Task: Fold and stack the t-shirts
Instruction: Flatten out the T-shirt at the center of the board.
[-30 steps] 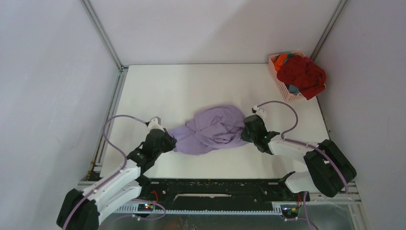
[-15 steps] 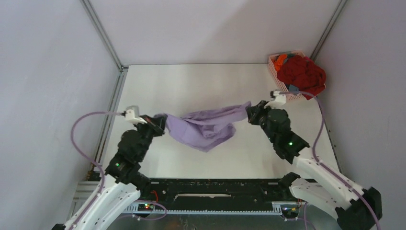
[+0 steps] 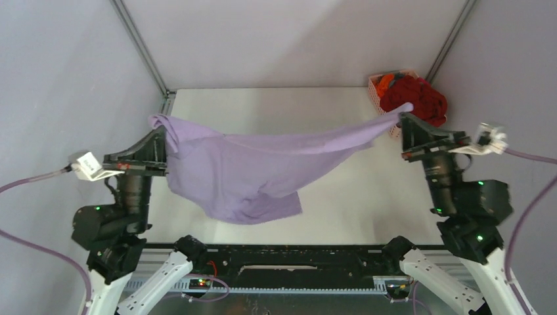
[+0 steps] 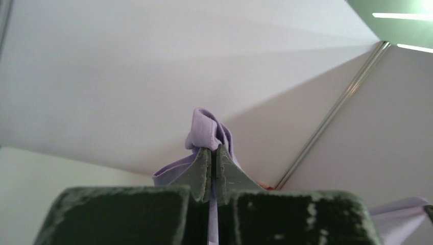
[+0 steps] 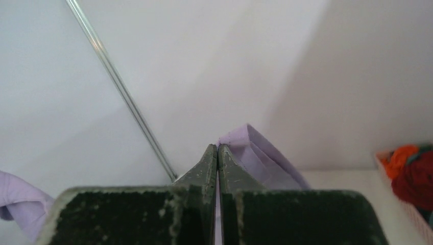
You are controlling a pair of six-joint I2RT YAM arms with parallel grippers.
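Lifted t-shirt (image 3: 249,172); left hand (image 3: 159,146), right hand (image 3: 403,125) pinching it.

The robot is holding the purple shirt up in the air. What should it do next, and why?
Probably lower both arms together to lay the purple shirt flat on the table. The left fingers and right fingers each pinch one end, so the cloth is stretched wide, but its middle hangs down loose, and it likely cannot be folded neatly like that.
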